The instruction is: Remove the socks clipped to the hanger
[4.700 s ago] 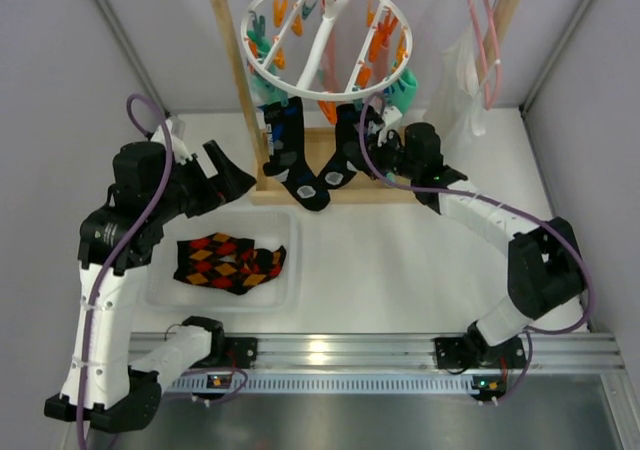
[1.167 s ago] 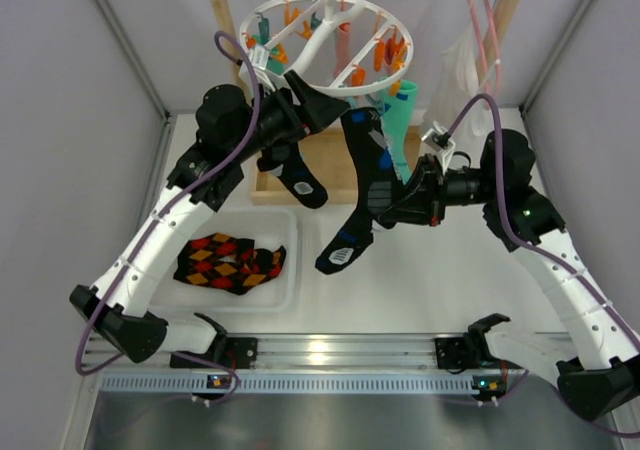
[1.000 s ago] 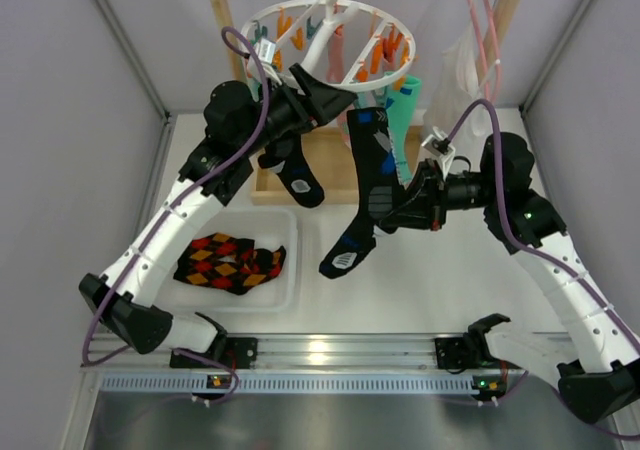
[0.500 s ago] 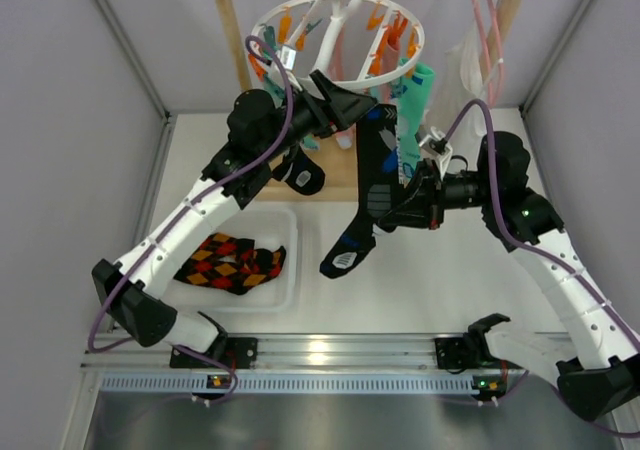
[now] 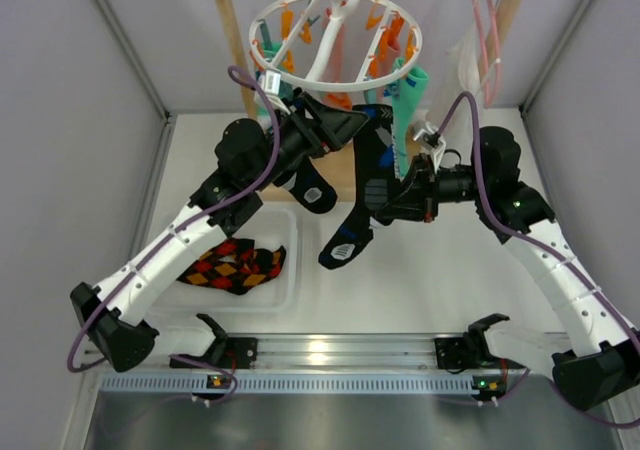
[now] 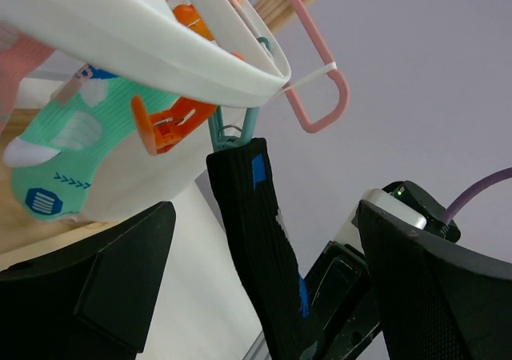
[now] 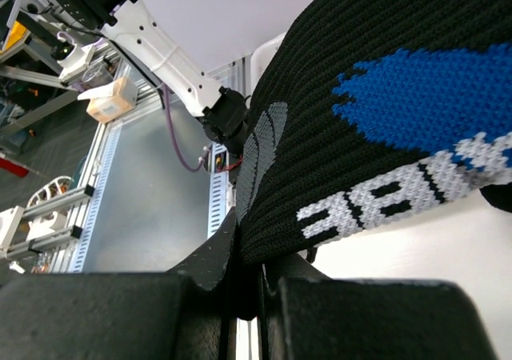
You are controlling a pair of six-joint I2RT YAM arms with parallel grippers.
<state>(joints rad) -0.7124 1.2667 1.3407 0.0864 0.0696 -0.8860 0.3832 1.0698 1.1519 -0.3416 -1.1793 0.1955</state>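
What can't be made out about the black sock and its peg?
Top external: the teal peg is lost between the left claw and the hanger.
Right wrist: the black sock fills the frame above the right claw, hiding peg and hanger.
Left wrist: the bottom edge cuts off the sock's foot.

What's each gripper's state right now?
Left gripper: open, holding nothing.
Right gripper: shut on the black sock.
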